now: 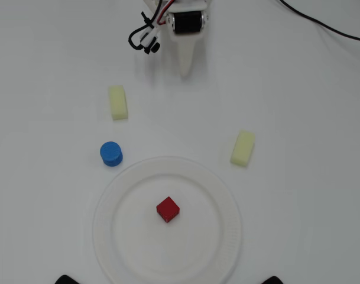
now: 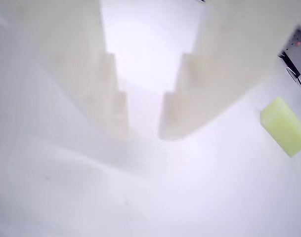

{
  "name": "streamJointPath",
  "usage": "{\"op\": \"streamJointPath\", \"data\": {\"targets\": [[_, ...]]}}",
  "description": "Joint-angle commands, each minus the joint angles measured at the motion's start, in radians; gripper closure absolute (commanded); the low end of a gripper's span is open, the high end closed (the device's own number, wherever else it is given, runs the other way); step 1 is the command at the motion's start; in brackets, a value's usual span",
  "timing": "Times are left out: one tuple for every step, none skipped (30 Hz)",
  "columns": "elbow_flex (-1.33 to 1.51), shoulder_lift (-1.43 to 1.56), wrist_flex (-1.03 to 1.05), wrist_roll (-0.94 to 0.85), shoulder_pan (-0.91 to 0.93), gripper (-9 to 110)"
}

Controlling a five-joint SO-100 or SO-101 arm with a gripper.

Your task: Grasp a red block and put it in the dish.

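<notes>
The red block, a small red cube, lies near the middle of the dish, a large round white plate at the bottom centre of the overhead view. My gripper is at the top of that view, well away from the dish, pointing down toward it. Its white fingers taper to one tip and hold nothing. In the wrist view the gripper shows two pale fingers with only a narrow gap between them, over bare white table. The red block and the dish are out of the wrist view.
A blue cylinder stands just outside the dish's upper left rim. One pale yellow oblong block lies upper left, another right of centre. One yellow block shows in the wrist view. A black cable runs across the top right.
</notes>
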Motion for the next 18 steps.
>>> {"op": "streamJointPath", "data": {"targets": [[0.041, 0.187, 0.031, -0.011, 0.006, 101], [0.054, 0.187, 0.031, -0.017, 0.008, 101], [0.064, 0.187, 0.031, -0.021, 0.008, 101], [0.077, 0.187, 0.031, -0.021, 0.008, 101], [0.087, 0.187, 0.031, -0.025, 0.008, 101], [0.098, 0.187, 0.032, -0.028, 0.008, 101], [0.109, 0.187, 0.032, -0.034, 0.008, 101], [0.123, 0.187, 0.032, -0.035, 0.008, 101], [0.14, 0.187, 0.032, -0.043, 0.008, 101], [0.143, 0.187, 0.034, -0.035, 0.008, 101], [0.143, 0.187, 0.035, -0.029, 0.008, 101], [0.143, 0.187, 0.035, -0.029, 0.008, 101], [0.143, 0.187, 0.035, -0.029, 0.008, 101], [0.143, 0.187, 0.035, -0.032, 0.008, 101], [0.143, 0.187, 0.035, -0.038, 0.008, 101], [0.143, 0.187, 0.035, -0.04, 0.008, 101], [0.143, 0.187, 0.035, -0.04, 0.008, 101], [0.143, 0.187, 0.035, -0.044, 0.008, 101]]}}
